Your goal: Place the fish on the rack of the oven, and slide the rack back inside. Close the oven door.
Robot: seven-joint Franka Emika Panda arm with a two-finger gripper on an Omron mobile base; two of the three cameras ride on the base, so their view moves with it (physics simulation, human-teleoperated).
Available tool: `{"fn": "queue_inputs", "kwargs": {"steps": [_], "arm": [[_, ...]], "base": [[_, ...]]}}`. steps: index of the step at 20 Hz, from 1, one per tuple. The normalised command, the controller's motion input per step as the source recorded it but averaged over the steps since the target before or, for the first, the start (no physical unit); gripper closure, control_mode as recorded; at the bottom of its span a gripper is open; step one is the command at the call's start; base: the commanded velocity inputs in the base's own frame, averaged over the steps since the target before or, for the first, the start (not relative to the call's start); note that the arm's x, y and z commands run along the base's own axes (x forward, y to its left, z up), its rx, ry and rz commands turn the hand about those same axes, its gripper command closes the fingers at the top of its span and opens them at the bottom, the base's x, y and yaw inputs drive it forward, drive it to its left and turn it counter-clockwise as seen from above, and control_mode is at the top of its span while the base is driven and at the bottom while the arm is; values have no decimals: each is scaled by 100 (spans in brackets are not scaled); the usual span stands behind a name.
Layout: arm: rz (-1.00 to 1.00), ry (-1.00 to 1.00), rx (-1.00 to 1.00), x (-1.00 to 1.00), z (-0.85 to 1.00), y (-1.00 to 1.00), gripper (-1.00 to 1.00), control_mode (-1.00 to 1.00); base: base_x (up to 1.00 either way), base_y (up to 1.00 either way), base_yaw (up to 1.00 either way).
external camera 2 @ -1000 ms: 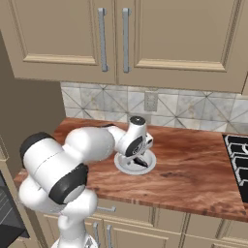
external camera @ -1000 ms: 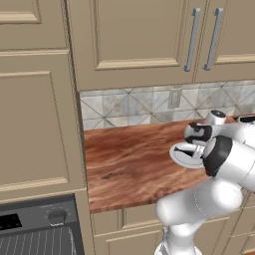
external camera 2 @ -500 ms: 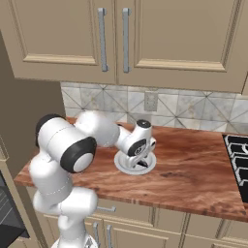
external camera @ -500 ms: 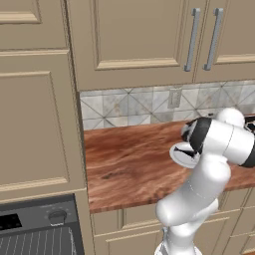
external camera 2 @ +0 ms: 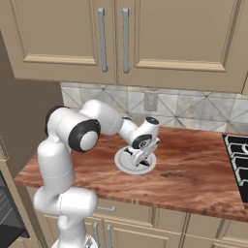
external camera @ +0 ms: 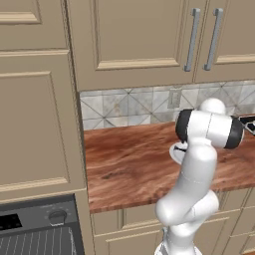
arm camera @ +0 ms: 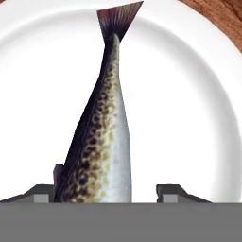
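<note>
Nowhere does any readable writing show: the oven (external camera: 40, 231) has a small dark display beside a round knob at the lower left of the left base view, but its marks are too small to make out. The gripper (arm camera: 106, 194) is down over a white plate (arm camera: 189, 123), its two dark fingertips (arm camera: 172, 193) standing to either side of the fish (arm camera: 101, 142). The left tip is right against the fish's dark flank; the right tip stands apart from its pale belly, with bare plate between them. So the jaws are partly open around the fish, and whether they have hold of it cannot be told. The fish lies flat on the plate, speckled brown along the back, tail fin toward the far rim. In the right base view the gripper (external camera 2: 141, 156) points down onto the plate (external camera 2: 127, 167), which sits on the wooden counter (external camera 2: 193, 174) about midway between the wall and the front edge. The rack (external camera: 35, 244) shows as grey bars below the oven's control strip.
</note>
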Motion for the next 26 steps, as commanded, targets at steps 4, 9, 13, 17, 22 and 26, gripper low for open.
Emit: {"fn": "queue_inputs", "kwargs": {"steps": [4, 9, 13, 17, 22, 26], "arm": [[1, -5, 0, 11, -18, 0, 100, -100], [1, -9, 0, -5, -10, 2, 100, -100], [6, -8, 0, -56, 50, 7, 100, -100], [10, -10, -3, -62, 87, 20, 100, -100], [11, -21, -5, -71, 95, 49, 100, -100], [5, -45, -6, -94, 45, 88, 100, -100]], "base": [[0, 0, 0], [0, 0, 0], [0, 0, 0], [0, 0, 0], [0, 0, 0], [0, 0, 0]]}}
